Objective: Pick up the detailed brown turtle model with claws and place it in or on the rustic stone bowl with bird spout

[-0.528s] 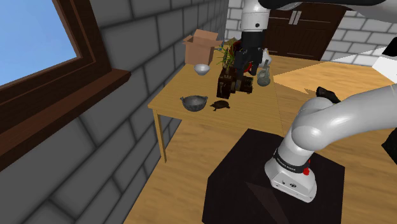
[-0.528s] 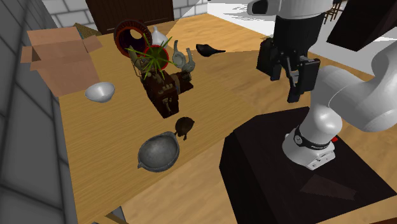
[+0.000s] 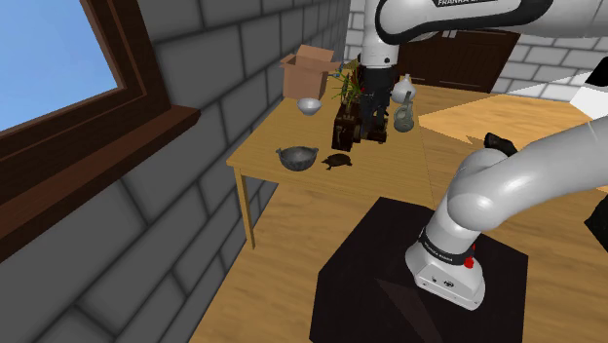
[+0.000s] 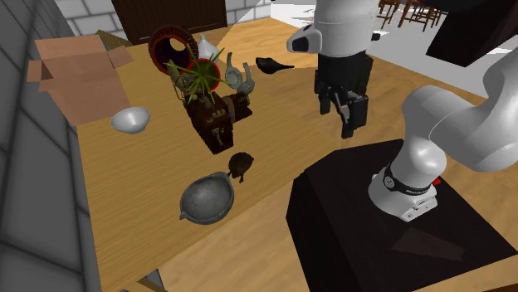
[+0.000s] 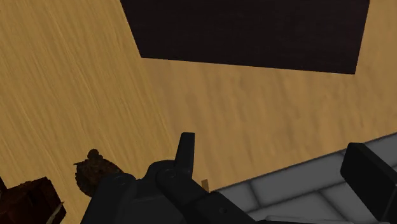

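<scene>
The black stand (image 4: pixel 390 240) sits nearest, off the edge of the tabletop (image 4: pixel 124 178). Above the gap between the two hangs the tool (image 4: pixel 337 123), fingers pointing down. In the wrist view they stand well apart with nothing between them, so it is open and holding nothing.

The brown turtle (image 4: pixel 241 164) rests on the tabletop near the edge facing the stand. It lies well apart from the tool, lower and toward the second exterior view's left. In the wrist view the turtle (image 5: pixel 95 172) shows off to the side of the fingers, not between them. The coming move is therefore, as I judge it, a sideways carry and then a descent. Its long axis I cannot read with confidence.

Just beyond it, almost touching, is the grey stone bowl (image 4: pixel 206 201), empty. Farther along are a dark brown contraption with a spiky plant (image 4: pixel 214 116), a small white bowl (image 4: pixel 130 119) and a cardboard box (image 4: pixel 75 70).
</scene>
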`<state>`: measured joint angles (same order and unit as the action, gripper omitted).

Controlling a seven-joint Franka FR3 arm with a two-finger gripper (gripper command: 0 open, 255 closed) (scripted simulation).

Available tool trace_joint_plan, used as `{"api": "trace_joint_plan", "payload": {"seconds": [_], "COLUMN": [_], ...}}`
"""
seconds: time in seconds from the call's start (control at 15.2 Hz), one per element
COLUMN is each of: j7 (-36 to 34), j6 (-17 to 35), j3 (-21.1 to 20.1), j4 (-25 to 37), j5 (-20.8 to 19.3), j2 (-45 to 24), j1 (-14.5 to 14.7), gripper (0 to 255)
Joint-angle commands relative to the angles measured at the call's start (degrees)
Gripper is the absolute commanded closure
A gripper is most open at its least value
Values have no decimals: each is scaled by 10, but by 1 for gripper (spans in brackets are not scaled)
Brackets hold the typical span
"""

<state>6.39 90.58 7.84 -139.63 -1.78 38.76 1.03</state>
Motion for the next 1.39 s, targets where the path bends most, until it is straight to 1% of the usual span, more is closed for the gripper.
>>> {"api": "trace_joint_plan", "payload": {"seconds": [0.0,0.33,0.66,0.99,1.32], "j7": [51,167,280,393,504], "j6": [27,106,188,266,334], "j3": [20,68,110,139,147], "j4": [-10,-14,4,41,94], "j5": [-21,-61,-84,-83,-62], "j2": [-19,-98,-198,-311,-430], "j1": [3,13,25,37,38], "gripper": [0,0,0,0,0]}}
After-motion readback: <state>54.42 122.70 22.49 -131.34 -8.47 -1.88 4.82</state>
